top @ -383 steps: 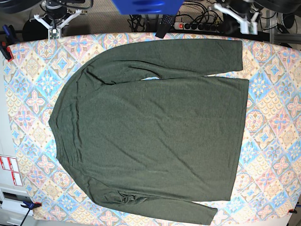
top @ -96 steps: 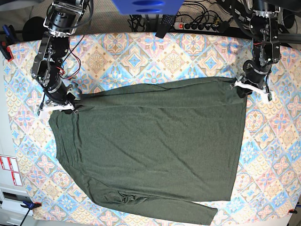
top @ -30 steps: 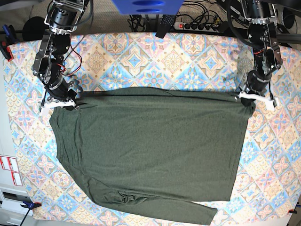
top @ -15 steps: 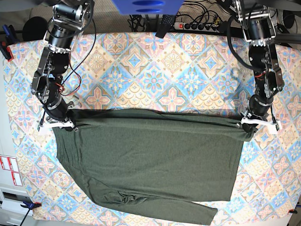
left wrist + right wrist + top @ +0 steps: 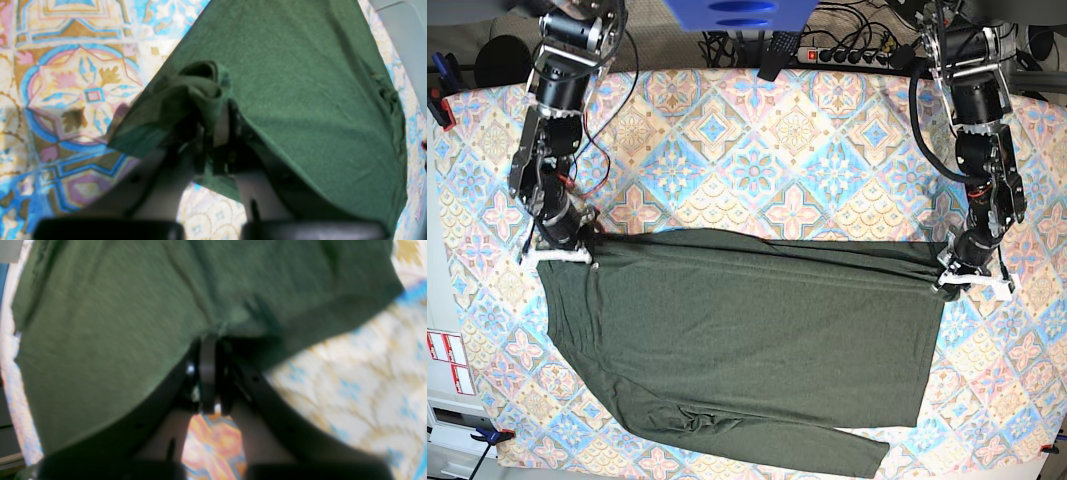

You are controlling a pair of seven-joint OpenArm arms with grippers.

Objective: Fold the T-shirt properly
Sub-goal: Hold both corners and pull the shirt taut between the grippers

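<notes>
The T-shirt [image 5: 747, 340], dark olive green, lies spread across the patterned table, with its far edge doubled over toward the near side along a straight fold. My left gripper [image 5: 967, 277] is shut on the fold's right end. My right gripper [image 5: 562, 256] is shut on its left end. In the left wrist view the gripper [image 5: 217, 113] pinches a bunched lump of T-shirt [image 5: 300, 66] fabric. The right wrist view shows that gripper [image 5: 211, 350] clamped on the T-shirt [image 5: 100, 323] edge, just above the cloth. One long sleeve [image 5: 767, 440] runs along the near edge.
The table's tiled cloth [image 5: 757, 150] lies bare beyond the fold. A blue object [image 5: 737, 12] and a power strip [image 5: 847, 55] sit past the far edge. Clamps [image 5: 439, 100] grip the left edge, and white labels [image 5: 449, 362] are at lower left.
Both grippers have drawn the shirt's folded far edge nearer, from near the far end of the table to its middle. More bare cloth shows behind it.
</notes>
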